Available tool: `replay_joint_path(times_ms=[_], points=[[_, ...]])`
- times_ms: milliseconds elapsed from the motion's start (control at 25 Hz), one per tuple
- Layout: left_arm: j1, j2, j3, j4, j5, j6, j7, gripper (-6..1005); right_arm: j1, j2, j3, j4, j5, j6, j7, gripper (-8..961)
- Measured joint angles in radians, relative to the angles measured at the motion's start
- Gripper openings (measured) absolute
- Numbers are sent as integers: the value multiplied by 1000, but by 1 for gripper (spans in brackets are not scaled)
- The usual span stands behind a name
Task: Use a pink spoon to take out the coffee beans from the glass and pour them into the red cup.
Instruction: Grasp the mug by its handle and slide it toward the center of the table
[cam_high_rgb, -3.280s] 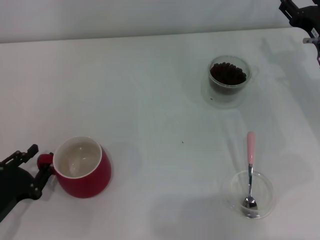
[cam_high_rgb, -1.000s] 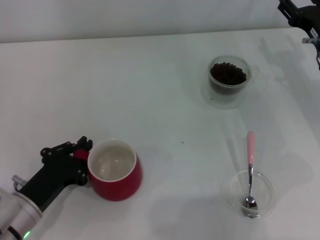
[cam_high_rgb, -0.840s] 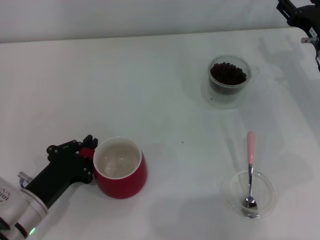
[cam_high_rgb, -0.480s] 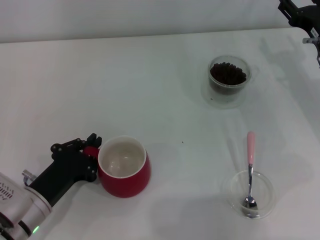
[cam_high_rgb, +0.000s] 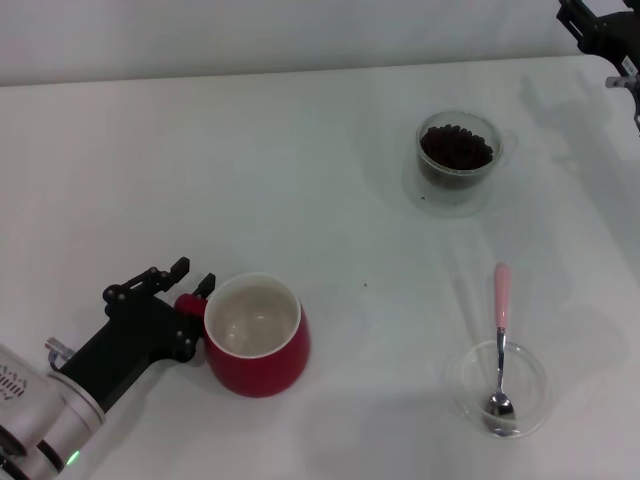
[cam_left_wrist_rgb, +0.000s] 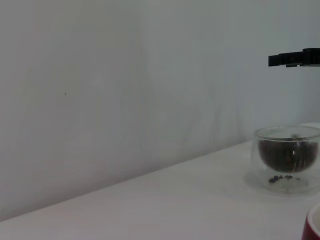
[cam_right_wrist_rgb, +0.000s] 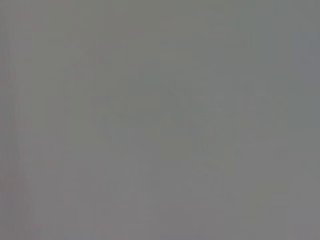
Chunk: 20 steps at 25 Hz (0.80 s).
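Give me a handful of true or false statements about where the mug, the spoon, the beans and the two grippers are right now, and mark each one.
1. The pink spoon rests with its bowl in a shallow clear dish. True.
2. The red cup is full of coffee beans. False: its white inside shows no beans.
3. The coffee beans are in the glass at the far side of the table. True.
4. The right gripper is holding the spoon. False: it is at the far right edge, away from the spoon.
5. The left gripper is at the red cup's handle, fingers nearly closed. True.
6. The red cup lies on its side. False: it stands upright.
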Motion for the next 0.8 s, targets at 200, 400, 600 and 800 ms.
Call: replay_joint_path(times_ms=[200, 400, 600, 800], points=[[2, 2, 0, 0, -1, 2, 0, 349, -1, 0, 0, -12, 0, 0, 0, 849], [8, 3, 0, 0, -1, 16, -1, 543, -3, -1, 0, -19, 0, 5, 0, 848], [17, 3, -5, 0, -1, 35, -1, 686, -3, -1, 0, -21, 0, 7, 0, 847], [28, 3, -10, 0, -10, 41, -10, 704, -3, -3, -2, -21, 0, 7, -2, 845]])
